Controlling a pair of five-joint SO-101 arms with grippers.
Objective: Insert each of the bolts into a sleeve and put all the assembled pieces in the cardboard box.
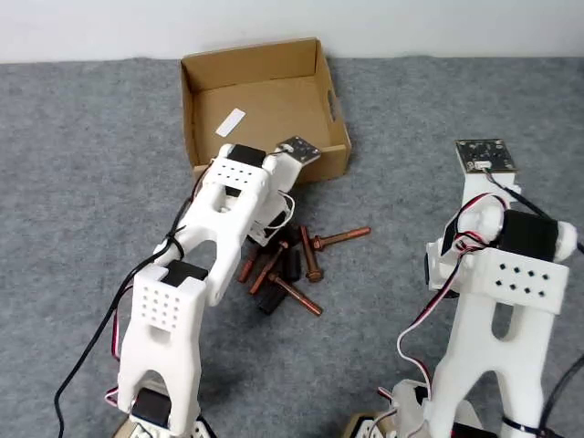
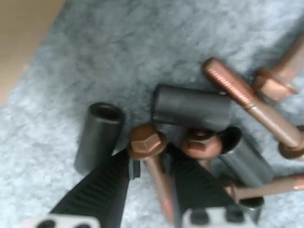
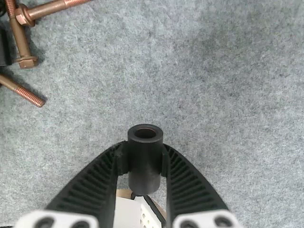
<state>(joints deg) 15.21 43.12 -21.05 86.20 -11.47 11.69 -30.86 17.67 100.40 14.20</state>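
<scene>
One of two grippers is holding a part as I am watching. The left gripper (image 2: 151,164) is closing on a bolt (image 2: 147,141). Its ribbed fingers (image 2: 104,190) are on either side of the shank just behind the hex head, which is pointing away from the wrist. Around that head the pile (image 1: 290,260) is lying loose on the surface (image 1: 411,109). One loose sleeve (image 2: 99,135) is lying just beside the left finger, and a second sleeve (image 2: 190,107) is lying crosswise just beyond the head. More copper bolts (image 2: 251,102) are crossing one another on the far side of it.

From above, the left arm (image 1: 219,237) is hanging over this pile near the middle of the surface, just in front of the box's near wall. One stray bolt (image 1: 339,239) is sticking out of the pile toward the right edge.

The right gripper (image 3: 145,159) is clamping a black sleeve (image 3: 145,142) between its fingertips — upright, with the open bore facing the wrist camera. It is hanging over bare surface, well apart from the pile. The sleeve's lower end is not touching down. The right arm (image 1: 502,274) is standing toward the right edge.

The box (image 1: 196,119) is sitting open at the far edge, left of the middle, with a white label (image 1: 231,121) lying on its floor.
</scene>
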